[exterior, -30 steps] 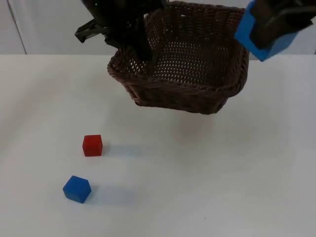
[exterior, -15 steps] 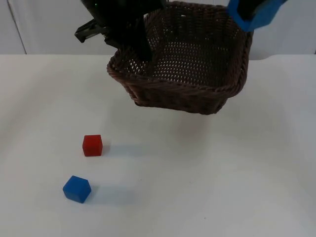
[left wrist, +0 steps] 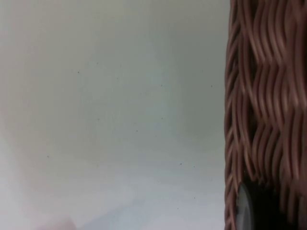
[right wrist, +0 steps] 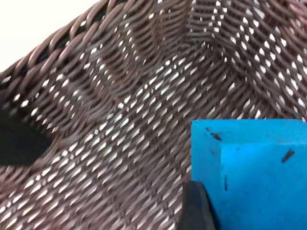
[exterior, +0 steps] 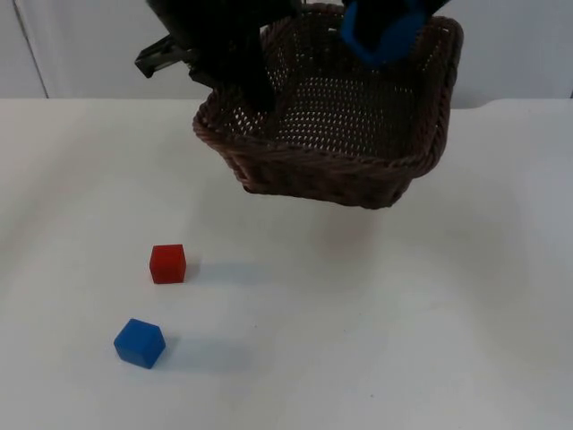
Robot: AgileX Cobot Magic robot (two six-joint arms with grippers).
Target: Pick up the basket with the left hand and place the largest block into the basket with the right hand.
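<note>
A brown wicker basket [exterior: 340,170] hangs tilted above the table's back. My left gripper [exterior: 243,82] is shut on its left rim; the left wrist view has the woven wall [left wrist: 264,96] beside a black fingertip [left wrist: 259,211]. The large light-blue block [exterior: 380,36] is held over the basket's inside near its far wall, with my right gripper [exterior: 387,16] shut on it from above. In the right wrist view the block [right wrist: 249,167] hangs over the basket's woven floor [right wrist: 120,120], a fingertip [right wrist: 196,206] pressed against its side.
A small red block [exterior: 167,263] and a small dark-blue block [exterior: 140,342] lie on the white table [exterior: 403,340] at the front left, well away from the basket. The grey partition wall [exterior: 81,45] closes the back.
My right gripper has carried the large blue block leftwards, from beyond the basket's right rim to above its inside. The basket and the left arm have stayed still.
</note>
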